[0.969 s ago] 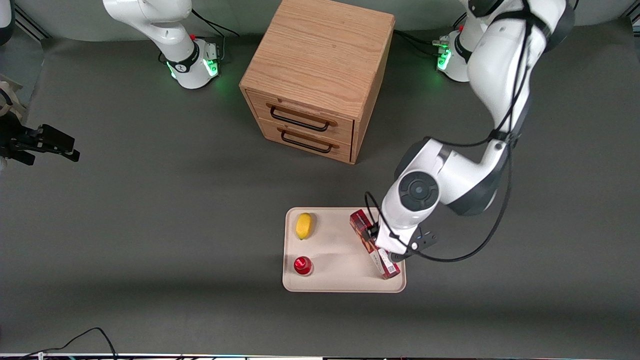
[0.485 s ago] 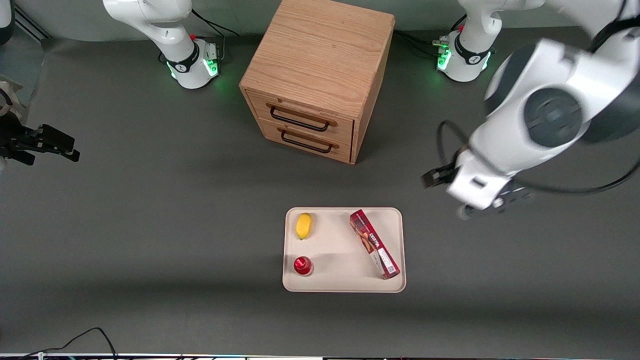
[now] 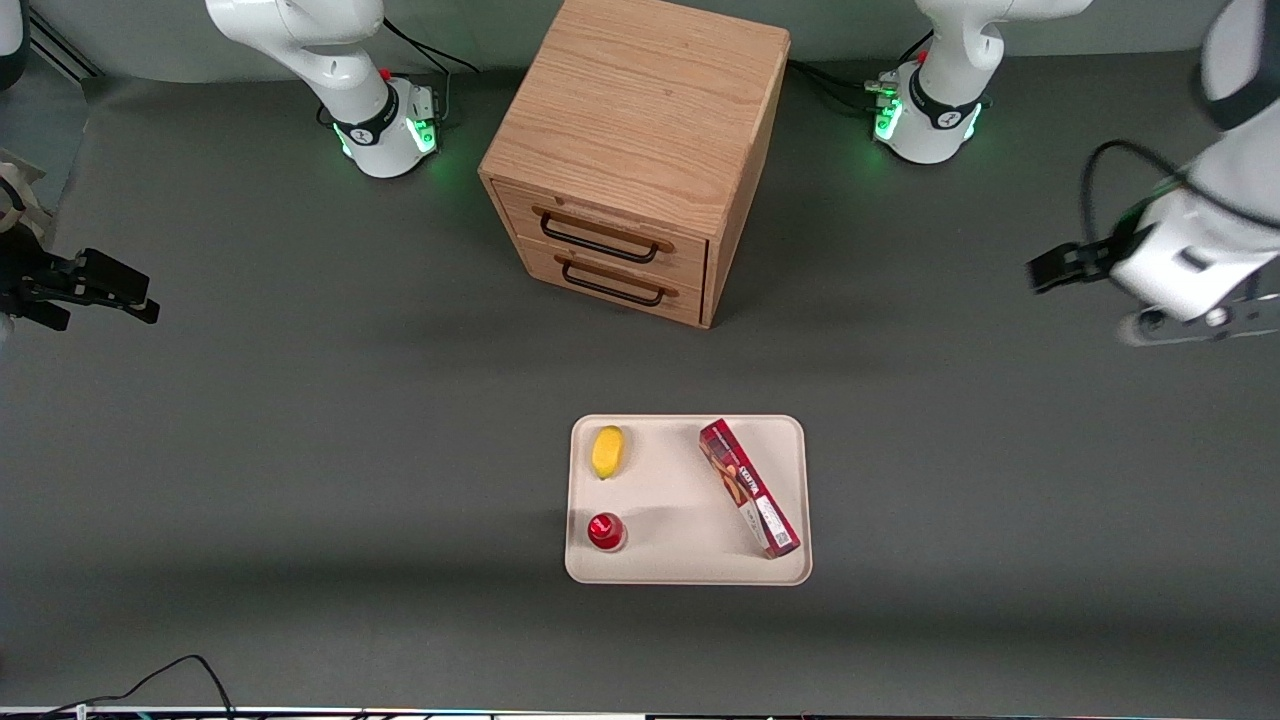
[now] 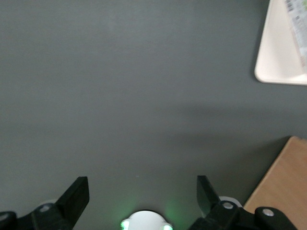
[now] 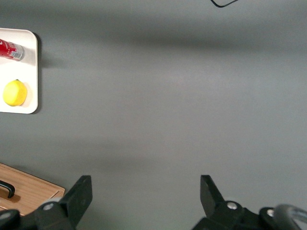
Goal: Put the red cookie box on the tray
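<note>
The red cookie box (image 3: 749,488) is found lying flat on the tray (image 3: 688,568), set at a slant along the tray's side toward the working arm's end of the table, its white label patch toward the end nearer the front camera. Nothing is in contact with the box apart from the tray. A yellow lemon (image 3: 607,451) and a small red round-topped object (image 3: 605,531) are also recorded on the tray, both well apart from the box, the red object nearer the front camera than the lemon.

The gripper (image 4: 142,194) is observed raised over bare table at the working arm's end, well apart from the tray. In the left wrist view its two fingers (image 4: 76,196) are seen spread wide with nothing between them, so the pincer is released. In the front view the gripper is partly cut off by the frame edge, but its fingertips can be made out there.

In the left wrist view only one corner of the tray (image 4: 278,72) is visible, with a sliver of the box's label (image 4: 298,24) cut off at the frame edge. A wooden two-drawer cabinet (image 3: 640,150) stands farther from the front camera than the tray.
</note>
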